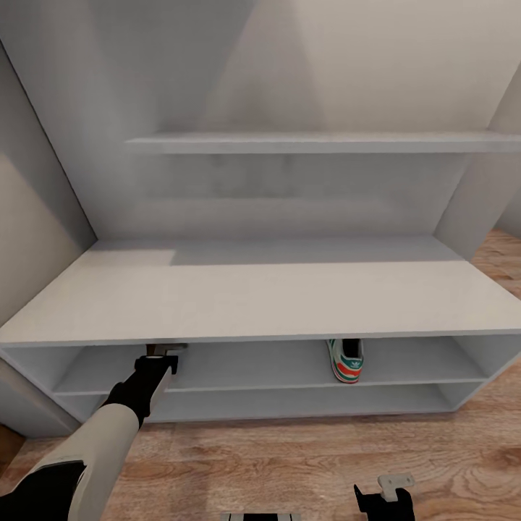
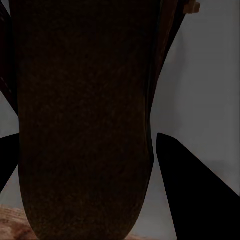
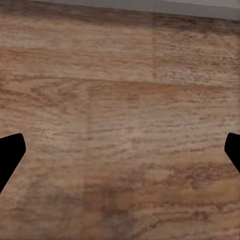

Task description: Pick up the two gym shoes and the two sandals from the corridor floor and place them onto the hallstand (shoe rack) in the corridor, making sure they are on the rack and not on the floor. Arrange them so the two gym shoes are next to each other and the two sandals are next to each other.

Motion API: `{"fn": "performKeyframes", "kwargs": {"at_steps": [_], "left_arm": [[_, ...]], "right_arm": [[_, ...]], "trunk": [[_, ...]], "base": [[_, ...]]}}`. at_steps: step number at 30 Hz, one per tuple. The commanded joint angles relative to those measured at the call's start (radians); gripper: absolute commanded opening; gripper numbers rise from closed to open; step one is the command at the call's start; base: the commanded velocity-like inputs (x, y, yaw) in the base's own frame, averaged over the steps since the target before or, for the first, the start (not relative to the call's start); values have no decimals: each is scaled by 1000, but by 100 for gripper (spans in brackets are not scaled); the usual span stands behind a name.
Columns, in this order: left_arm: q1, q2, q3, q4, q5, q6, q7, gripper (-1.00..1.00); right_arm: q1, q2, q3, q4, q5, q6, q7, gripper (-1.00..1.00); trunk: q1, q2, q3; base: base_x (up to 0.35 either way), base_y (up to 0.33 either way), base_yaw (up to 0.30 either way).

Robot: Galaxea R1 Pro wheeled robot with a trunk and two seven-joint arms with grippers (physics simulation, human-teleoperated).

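Observation:
The pale grey hallstand (image 1: 260, 297) fills the head view, with two open shelf tiers under its top. One white gym shoe (image 1: 346, 359) with green and red-orange marks stands on the upper tier at the right, heel toward me. My left gripper (image 1: 169, 358) reaches into the left of that same tier, shut on a dark brown sandal (image 2: 85, 125); only a sliver of the sandal (image 1: 154, 349) peeks out under the top board. My right gripper (image 1: 387, 496) hangs low over the corridor floor (image 3: 120, 125), open and empty. The other gym shoe and the other sandal are out of view.
A floating wall shelf (image 1: 318, 142) runs above the hallstand's top. Grey side walls close in at the left (image 1: 36, 217) and right (image 1: 485, 188). Wood-plank floor (image 1: 289, 463) stretches in front of the rack.

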Motion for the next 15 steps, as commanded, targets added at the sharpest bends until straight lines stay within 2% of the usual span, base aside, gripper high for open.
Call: {"fn": "performKeyframes", "kwargs": {"at_steps": [1, 4, 5, 13, 15], "left_arm": [[0, -1, 4, -2, -11, 6, -2, -100], [1, -1, 4, -2, -11, 6, -3, -100], [2, -1, 4, -1, -11, 6, -3, 100], [2, 2, 5, -1, -12, 3, -2, 100], [2, 2, 6, -2, -12, -4, -2, 100]], "right_arm": [[-1, 0, 7, 1, -2, -3, 0, 100], [0, 0, 7, 1, -2, -3, 0, 100], [0, 0, 7, 1, -2, -3, 0, 100], [-1, 0, 7, 2, -2, -2, 0, 100], [-1, 0, 7, 2, -2, -2, 0, 100]], "trunk": [[0, 0, -1], [0, 0, -1], [0, 0, -1], [0, 0, -1], [0, 0, -1]], "base": [[0, 0, 0], [0, 0, 0], [0, 0, 0], [-5, 1, 0], [-207, 21, 0]]}}
